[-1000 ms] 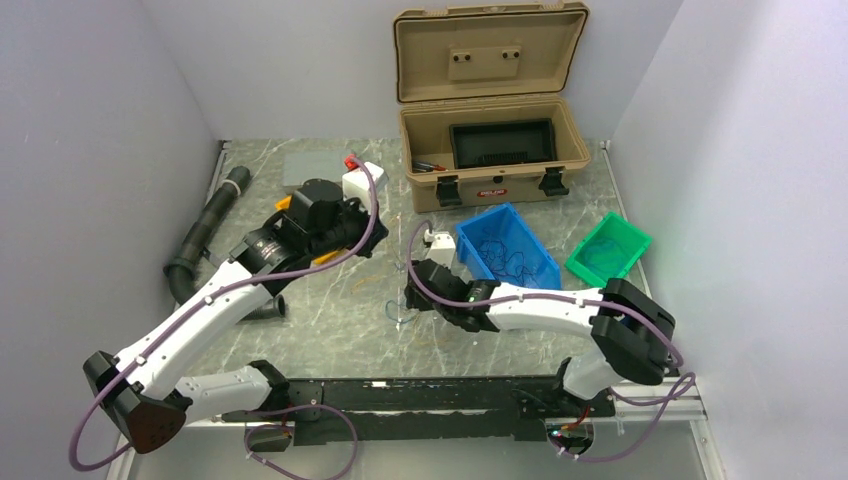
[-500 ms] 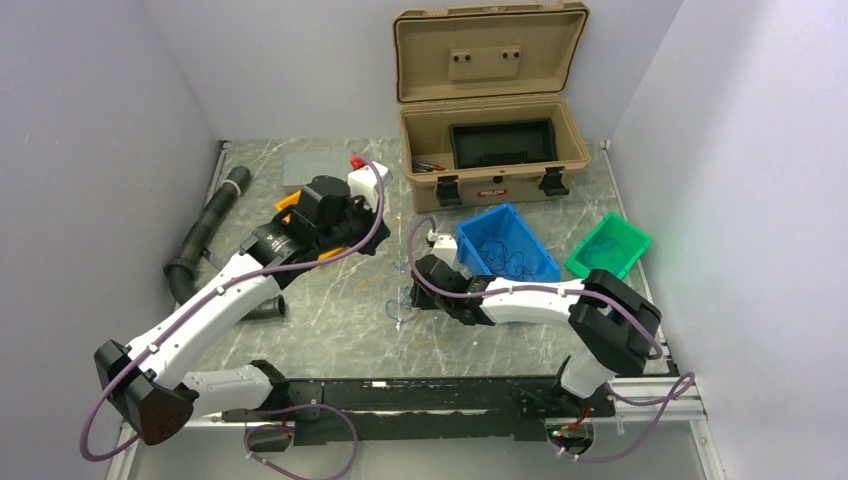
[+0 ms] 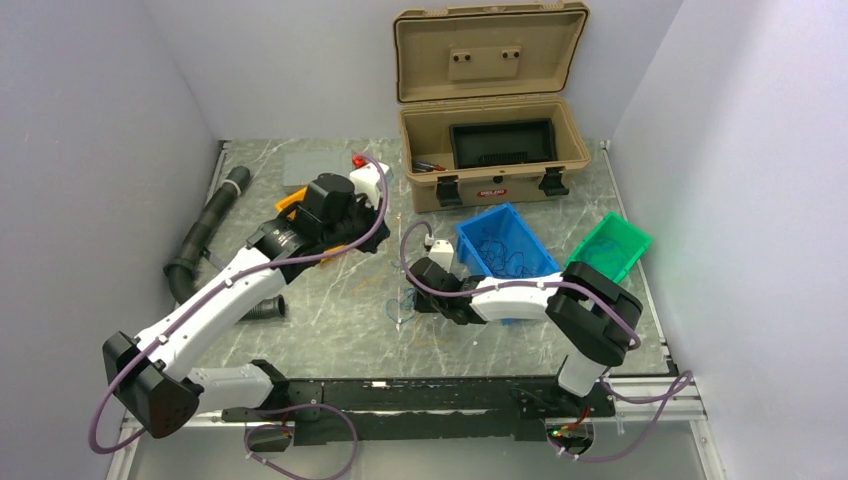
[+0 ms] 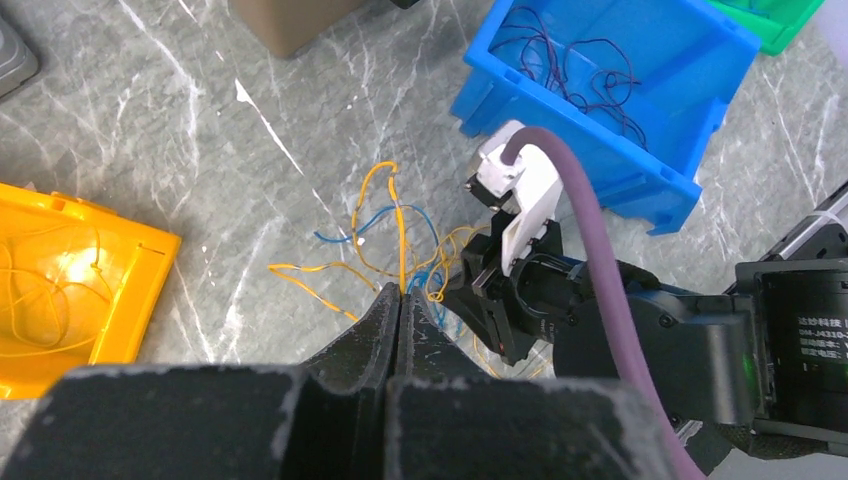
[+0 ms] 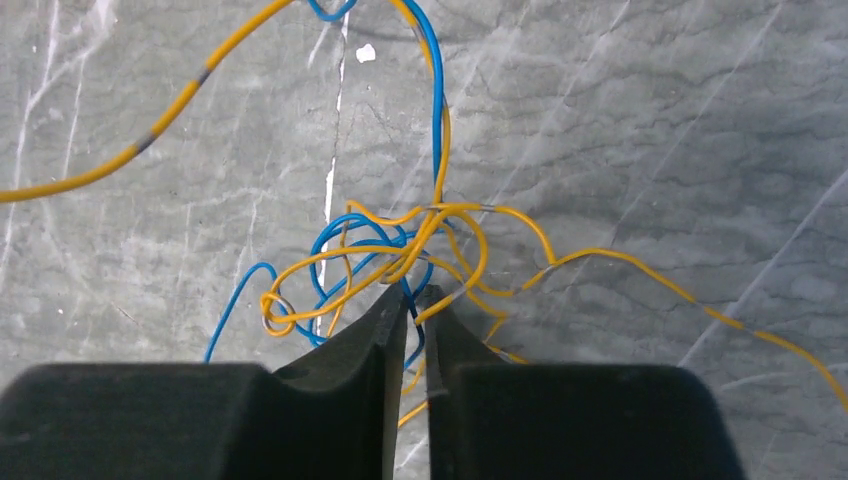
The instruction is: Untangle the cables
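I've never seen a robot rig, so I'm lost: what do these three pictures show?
A left arm and a right arm, both white, are bolted at a table's near edge. The wide picture is from a camera above. The other two are from a camera on each wrist, looking past its black claw. Thin blue and yellow cables lie tangled on the table. The left claw is shut on a yellow strand; the right claw straddles the knot, a narrow gap showing. Nearby: a blue bin, a green bin, an orange bin, an open tan case.
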